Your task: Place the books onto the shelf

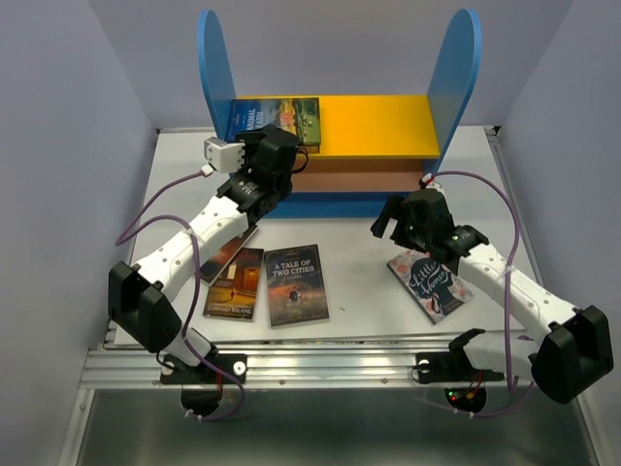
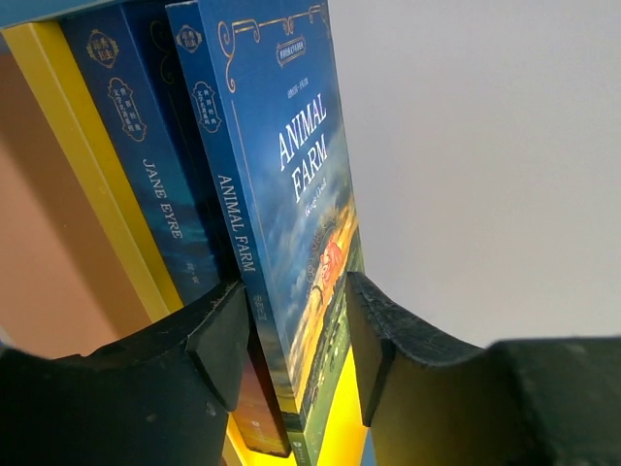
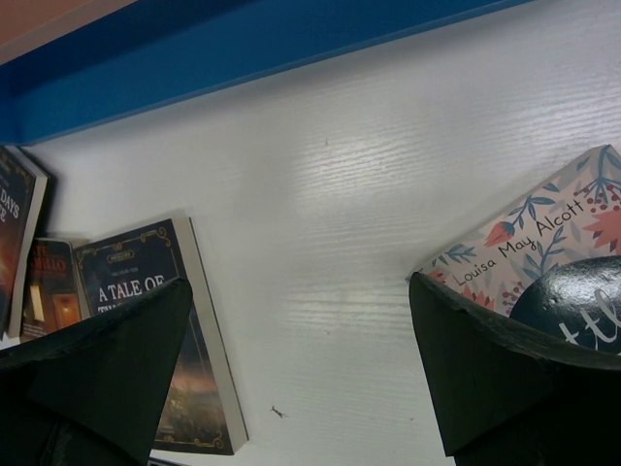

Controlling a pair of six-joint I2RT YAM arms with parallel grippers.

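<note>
The shelf stands at the back of the table. Two blue books lie stacked at the left end of its yellow board: Animal Farm on top of Jane Eyre. My left gripper straddles the near edge of Animal Farm, open, with a gap on each side of the book. My right gripper hangs wide open over bare table, between A Tale of Two Cities and the floral Little Women. It holds nothing.
A dark book lies left of A Tale of Two Cities, and another dark book sits partly under my left arm. Tall blue side panels flank the shelf. White walls close in the table on both sides.
</note>
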